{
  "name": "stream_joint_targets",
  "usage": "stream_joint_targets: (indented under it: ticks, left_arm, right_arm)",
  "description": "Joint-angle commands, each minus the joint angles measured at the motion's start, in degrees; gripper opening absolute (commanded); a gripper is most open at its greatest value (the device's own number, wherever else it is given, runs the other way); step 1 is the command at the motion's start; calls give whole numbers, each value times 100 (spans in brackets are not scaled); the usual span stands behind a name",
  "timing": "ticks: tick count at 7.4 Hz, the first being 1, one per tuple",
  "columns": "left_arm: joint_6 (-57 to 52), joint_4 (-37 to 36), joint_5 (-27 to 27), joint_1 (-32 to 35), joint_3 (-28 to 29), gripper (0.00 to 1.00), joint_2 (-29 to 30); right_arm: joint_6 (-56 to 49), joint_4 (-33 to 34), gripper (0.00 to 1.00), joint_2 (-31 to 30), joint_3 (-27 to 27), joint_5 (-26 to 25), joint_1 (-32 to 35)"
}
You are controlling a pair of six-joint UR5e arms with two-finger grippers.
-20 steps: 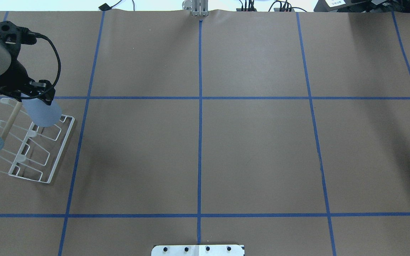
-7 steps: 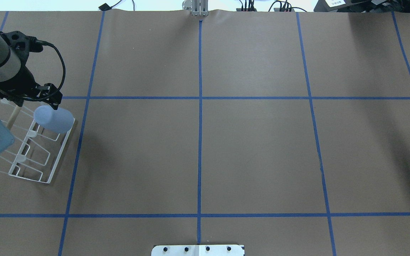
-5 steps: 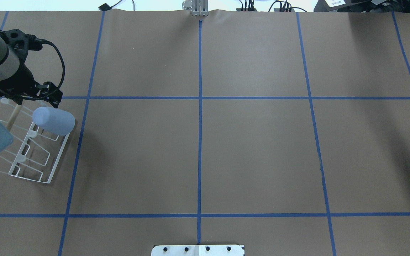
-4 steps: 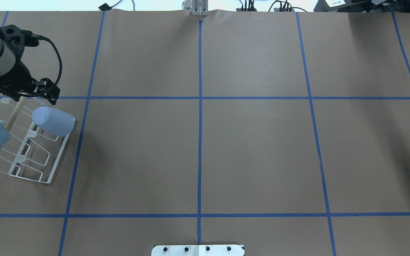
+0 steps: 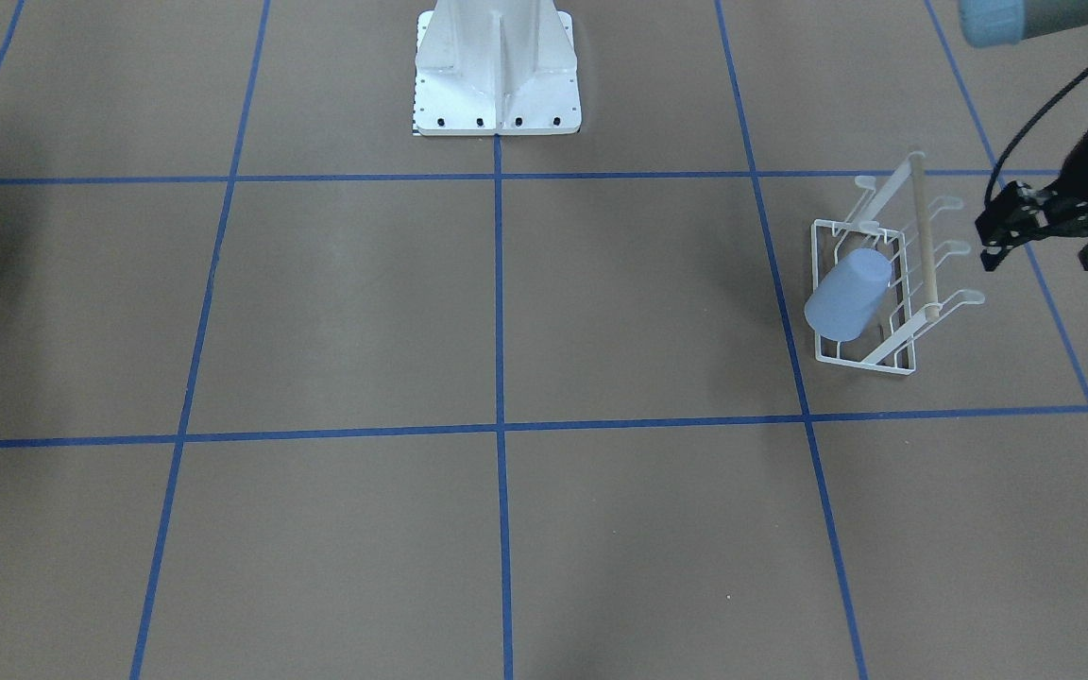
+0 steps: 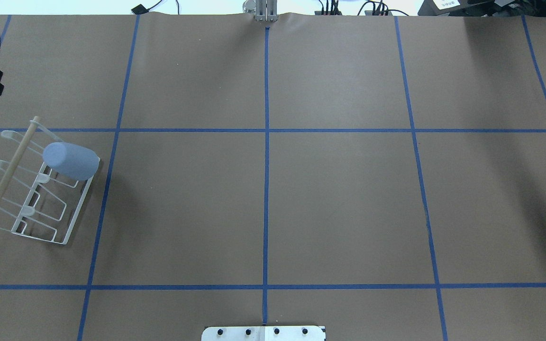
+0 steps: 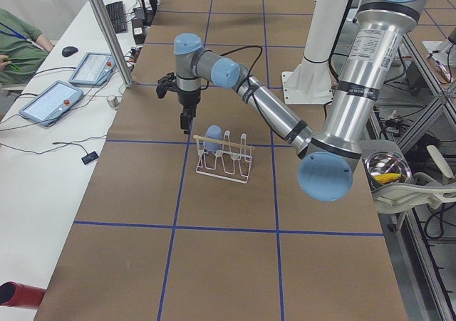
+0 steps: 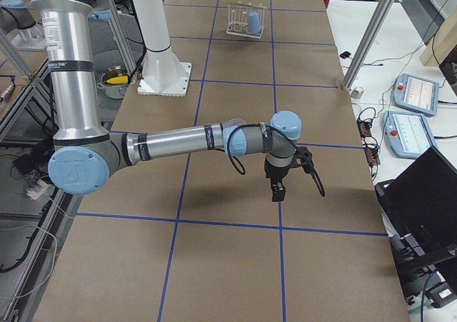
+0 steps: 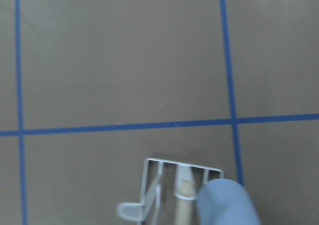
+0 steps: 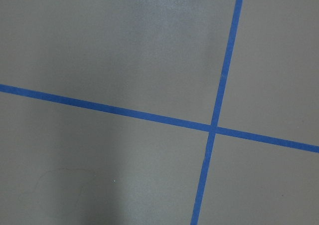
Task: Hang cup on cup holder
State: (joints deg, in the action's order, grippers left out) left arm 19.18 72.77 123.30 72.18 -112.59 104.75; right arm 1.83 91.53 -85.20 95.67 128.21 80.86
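Note:
The pale-blue cup (image 6: 71, 161) hangs mouth-down and tilted on a prong at the far end of the white wire cup holder (image 6: 79, 203), below its wooden rod (image 6: 10, 170). The cup (image 5: 846, 297) and holder (image 5: 924, 241) also show in the front view, and in the left wrist view the cup (image 9: 227, 205) and holder (image 9: 182, 164) lie at the bottom edge. My left gripper (image 5: 1040, 250) is open and empty, raised beside the holder and apart from it. My right gripper (image 8: 275, 190) hangs over bare table far from the holder; I cannot tell if it is open or shut.
The white robot pedestal (image 5: 497, 85) stands at mid table on my side. Blue tape lines grid the brown table (image 6: 339, 199). An operators' bench with tablets (image 7: 53, 100) runs along the far side.
My left gripper let go of the cup, then drew back and up, leaving most of the overhead view. The cup stays on the holder's prong.

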Motion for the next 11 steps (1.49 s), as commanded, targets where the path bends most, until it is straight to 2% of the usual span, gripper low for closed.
stream_joint_targets:
  ticks: [1, 3, 5, 6, 11]
  left_arm:
    - [-1351, 44, 306, 855, 430, 98, -409]
    - [-2255, 656, 450, 1602, 1707, 98, -481]
    - [-2875, 1053, 441, 1817, 2589, 98, -526]
    - [-2876, 1264, 441, 1826, 2706, 98, -621]
    - [-2753, 1292, 450, 1817, 2698, 98, -684]
  right_arm:
    - [11, 58, 100, -49, -22, 160, 44]
    - [2, 75, 100, -145, -127, 152, 254]
    - [10, 75, 100, -417, -127, 170, 527]
    - [11, 75, 100, -506, -153, 170, 554]
    - [2, 93, 100, -638, -154, 344, 782]
